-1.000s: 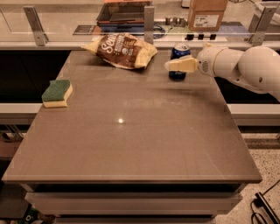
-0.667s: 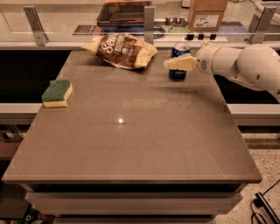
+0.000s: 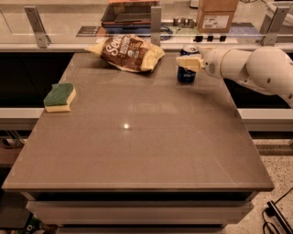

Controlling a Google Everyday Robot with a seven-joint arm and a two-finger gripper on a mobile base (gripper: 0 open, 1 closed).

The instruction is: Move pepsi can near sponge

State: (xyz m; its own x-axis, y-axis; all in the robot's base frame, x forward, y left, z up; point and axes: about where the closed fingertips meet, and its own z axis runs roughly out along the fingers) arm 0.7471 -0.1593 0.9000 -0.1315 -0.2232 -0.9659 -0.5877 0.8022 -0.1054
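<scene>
Pepsi can (image 3: 186,74): upright on the brown tabletop (image 3: 137,155), in the far right part, close to the back edge. Dark blue body, silver top, upper half partly covered by the gripper (image 3: 185,62). Base apparently resting on the table surface.

Gripper: pale yellow, reaching in from the right at the end of a thick white arm (image 3: 249,66), level with the can's upper body. Overlapping the can from this angle; cannot tell whether clamped on it or merely set against it.

Sponge (image 3: 60,97): flat on the left edge of the table, about midway front to back, green scouring side up over pale yellow foam. Well apart from the can, almost the whole table width between them.

Chip bag (image 3: 129,53): brown and yellow, crumpled, lying at the back of the table, left of the can and apart from it.

Behind the table: a light counter with a cardboard box (image 3: 217,13) at the right and slanted metal brackets (image 3: 36,25).
</scene>
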